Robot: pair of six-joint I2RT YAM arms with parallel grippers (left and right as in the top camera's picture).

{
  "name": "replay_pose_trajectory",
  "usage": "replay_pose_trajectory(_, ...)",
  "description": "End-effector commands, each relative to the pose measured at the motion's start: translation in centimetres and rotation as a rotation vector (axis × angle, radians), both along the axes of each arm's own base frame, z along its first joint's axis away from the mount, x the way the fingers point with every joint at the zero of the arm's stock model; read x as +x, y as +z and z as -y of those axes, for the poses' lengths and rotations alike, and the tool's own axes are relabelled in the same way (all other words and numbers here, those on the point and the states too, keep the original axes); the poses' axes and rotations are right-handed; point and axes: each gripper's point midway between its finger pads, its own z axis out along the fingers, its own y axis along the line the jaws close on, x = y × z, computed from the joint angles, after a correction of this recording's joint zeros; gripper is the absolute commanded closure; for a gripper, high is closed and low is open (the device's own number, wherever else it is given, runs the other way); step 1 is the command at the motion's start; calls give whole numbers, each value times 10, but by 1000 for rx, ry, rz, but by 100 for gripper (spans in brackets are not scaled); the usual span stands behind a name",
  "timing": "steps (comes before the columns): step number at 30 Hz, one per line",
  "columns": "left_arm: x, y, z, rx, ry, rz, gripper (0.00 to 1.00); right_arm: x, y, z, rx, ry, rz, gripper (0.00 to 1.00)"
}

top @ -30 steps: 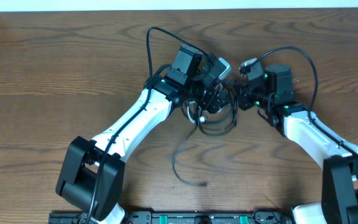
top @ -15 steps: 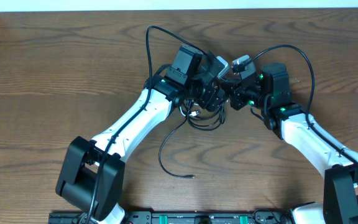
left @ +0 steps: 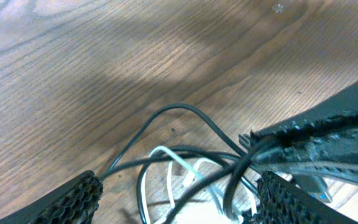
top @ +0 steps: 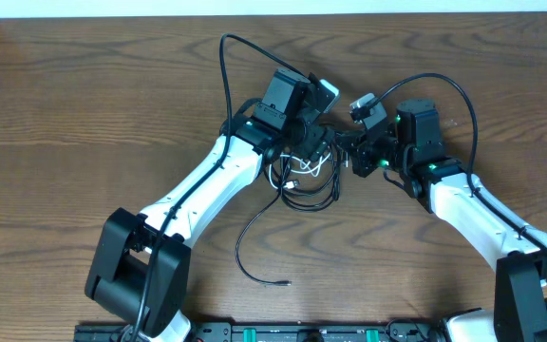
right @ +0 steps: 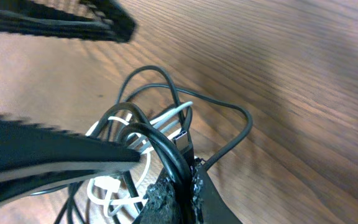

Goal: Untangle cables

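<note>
one tangle of thin flexible cords lies at the middle of a brown wood-grain table [top: 74, 104], and two grippers meet over it. in the tangle there is one white cord [top: 297, 169], short, smooth and looped, and several black cords [top: 311, 195] wound through and around it. the black strands overlap too much to count.

one black strand leaves the knot and curves toward the near edge. it ends in a small plug [top: 284, 282] lying flat on the wood, well apart from the heap.

the left gripper [left: 179, 190] has its jaws spread wide. its two black ribbed fingers [left: 79, 199] stand on either side of the tangle with nothing clamped between them.

the right gripper [right: 176, 186] is closed tight, with black cords pinched at its tips. a dark connector [right: 183, 140] on one of the cords sits just above those tips, beside the white loop.
</note>
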Motion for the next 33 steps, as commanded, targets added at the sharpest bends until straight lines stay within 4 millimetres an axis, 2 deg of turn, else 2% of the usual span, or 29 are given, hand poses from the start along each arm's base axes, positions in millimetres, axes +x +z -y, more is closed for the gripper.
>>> replay_pose_trajectory(1,-3,7,-2,13,-28,27,20,-7,27,-17,59,118,74,99)
replay_pose_trajectory(4,-11,6,3,6,-89,17,23,-14,30,-23,77,180,91,99)
replay_pose_trajectory(6,-14,5,6,-4,-107,3,32,-15,31,-24,78,193,99,99)
replay_pose_trajectory(10,-19,3,6,1,-127,-12,64,-13,32,-23,78,192,109,99)
replay_pose_trajectory(11,-23,2,7,-8,-139,-26,77,-12,34,-23,80,192,117,99)
replay_pose_trajectory(13,-29,4,13,-44,-172,-49,85,-11,36,-24,82,192,130,99)
replay_pose_trajectory(17,-33,5,17,-64,-190,-61,92,-5,35,-20,61,164,145,99)
replay_pose_trajectory(23,-33,5,17,-64,-190,-61,92,6,26,-7,-12,73,143,99)
replay_pose_trajectory(26,-34,7,19,-86,-187,-71,92,18,21,7,-44,-44,116,96)
replay_pose_trajectory(28,-40,15,30,-162,-217,-102,92,26,18,18,-55,-148,90,95)
replay_pose_trajectory(29,-44,18,35,-192,-243,-111,92,27,19,19,-47,-162,84,91)
replay_pose_trajectory(30,-47,21,39,-215,-263,-116,92,28,20,19,-38,-169,81,79)
replay_pose_trajectory(31,-48,22,40,-224,-271,-118,92,28,20,18,-35,-168,83,74)
replay_pose_trajectory(33,-48,23,40,-225,-272,-119,92,29,22,18,-31,-168,91,51)
